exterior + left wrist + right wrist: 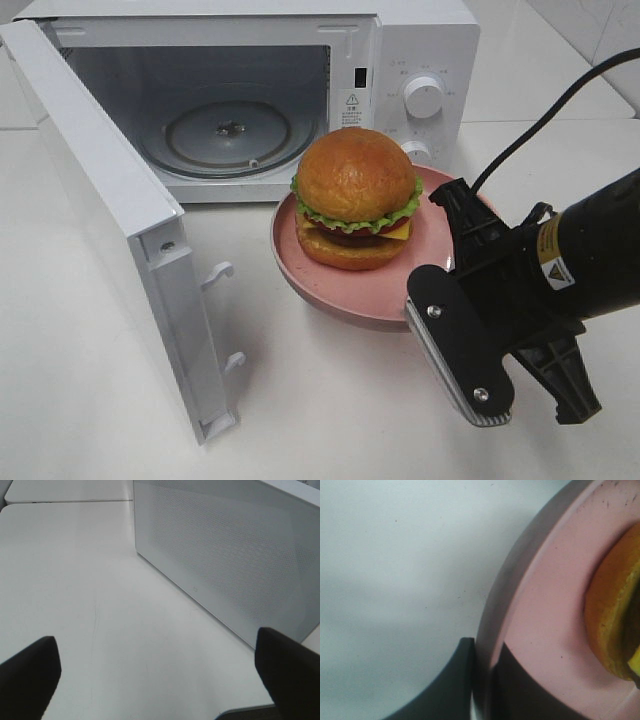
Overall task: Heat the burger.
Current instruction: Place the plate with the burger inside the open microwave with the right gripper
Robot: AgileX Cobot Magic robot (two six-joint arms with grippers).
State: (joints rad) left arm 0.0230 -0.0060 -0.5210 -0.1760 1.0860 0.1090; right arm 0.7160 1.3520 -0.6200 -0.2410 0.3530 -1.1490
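Observation:
The burger point(357, 198), with a domed brown bun, lettuce, cheese and a dark patty, sits on a round pink plate point(436, 245) in front of the open microwave point(420, 40). My right gripper point(421, 302) is shut on the plate's near right rim. In the right wrist view its two dark fingers point(455, 685) pinch the plate rim point(545, 605), with the burger point(610, 620) at the frame's edge. My left gripper point(157, 680) is open over bare table, nothing between its fingers, beside a white perforated microwave panel point(225, 555). It does not show in the high view.
The microwave door point(110, 210) stands swung open to the left, reaching toward the table's front. Inside the cavity lies a glass turntable point(228, 130). Control knobs point(423, 96) sit on the microwave's right panel. A black cable point(560, 100) runs up from the right arm.

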